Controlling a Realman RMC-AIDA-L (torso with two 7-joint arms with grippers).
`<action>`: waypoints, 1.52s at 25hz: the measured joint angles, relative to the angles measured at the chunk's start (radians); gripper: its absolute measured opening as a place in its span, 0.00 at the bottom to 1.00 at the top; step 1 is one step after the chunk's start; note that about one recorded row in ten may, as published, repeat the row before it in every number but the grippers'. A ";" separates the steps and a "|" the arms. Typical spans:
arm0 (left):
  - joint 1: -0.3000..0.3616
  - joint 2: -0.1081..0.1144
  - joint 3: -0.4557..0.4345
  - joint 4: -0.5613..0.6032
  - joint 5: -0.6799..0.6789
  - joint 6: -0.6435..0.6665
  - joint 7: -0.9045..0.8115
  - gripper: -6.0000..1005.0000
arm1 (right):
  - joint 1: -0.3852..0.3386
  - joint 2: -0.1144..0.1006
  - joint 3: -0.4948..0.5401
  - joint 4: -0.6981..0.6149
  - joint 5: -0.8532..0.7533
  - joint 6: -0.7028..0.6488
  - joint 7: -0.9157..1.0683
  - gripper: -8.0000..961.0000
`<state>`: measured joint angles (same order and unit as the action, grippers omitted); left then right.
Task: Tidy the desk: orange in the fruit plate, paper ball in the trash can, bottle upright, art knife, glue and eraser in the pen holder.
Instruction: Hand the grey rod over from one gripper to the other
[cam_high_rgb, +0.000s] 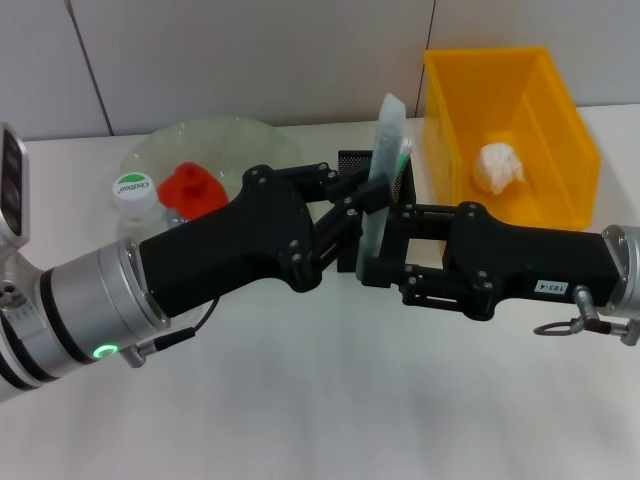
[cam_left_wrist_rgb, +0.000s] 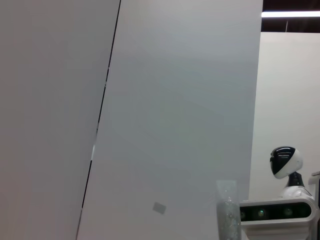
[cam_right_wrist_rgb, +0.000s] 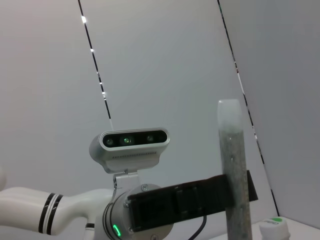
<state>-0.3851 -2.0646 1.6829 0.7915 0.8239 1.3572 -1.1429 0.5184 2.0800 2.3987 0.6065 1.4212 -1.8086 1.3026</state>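
Art knife (cam_high_rgb: 385, 150): long pale strip, nearly upright, held above the pen holder (cam_high_rgb: 352, 160); green glue (cam_high_rgb: 403, 152) stick just beside its top, seemingly already in the holder.
Left claw (cam_high_rgb: 362, 200): reaches in from the left, fingers pinching the knife around its middle; the right wrist view confirms a dark finger across the strip.
Right claw (cam_high_rgb: 378, 262): comes in from the right, meeting the knife's lower end; still part open there, not yet gripping it.
Arm pose: both forearms raised and near level over the surface (cam_high_rgb: 320, 400), converging on the knife from opposite sides, wrist cameras pointing up at the wall.
Step, as judged: handover or re-grip before lowering the knife into the holder.
Risk 1: once both claws grip the one thin strip, any mismatch in motion could bend it or twist it out of grip.
Risk 2: one release too soon and the knife tips, missing the holder.
Risk 3: lowering off-line would catch the holder rim or knock the glue.
Others: paper ball (cam_high_rgb: 498, 165) in yellow bin (cam_high_rgb: 565, 110); orange (cam_high_rgb: 192, 190) on plate (cam_high_rgb: 230, 135); bottle (cam_high_rgb: 134, 192) upright beside the plate.
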 joint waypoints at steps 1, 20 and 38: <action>0.000 0.000 0.000 0.000 0.000 0.000 0.000 0.14 | 0.000 0.000 0.000 0.000 0.000 0.000 0.000 0.59; 0.000 0.003 -0.002 0.000 0.002 -0.001 -0.002 0.14 | 0.000 0.000 0.000 0.000 -0.001 0.003 0.003 0.55; 0.000 0.001 -0.002 -0.002 0.003 -0.004 0.000 0.14 | 0.005 0.002 0.000 -0.004 -0.001 0.016 0.003 0.31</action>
<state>-0.3850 -2.0632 1.6813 0.7899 0.8269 1.3529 -1.1428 0.5232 2.0817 2.3992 0.6028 1.4204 -1.7929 1.3054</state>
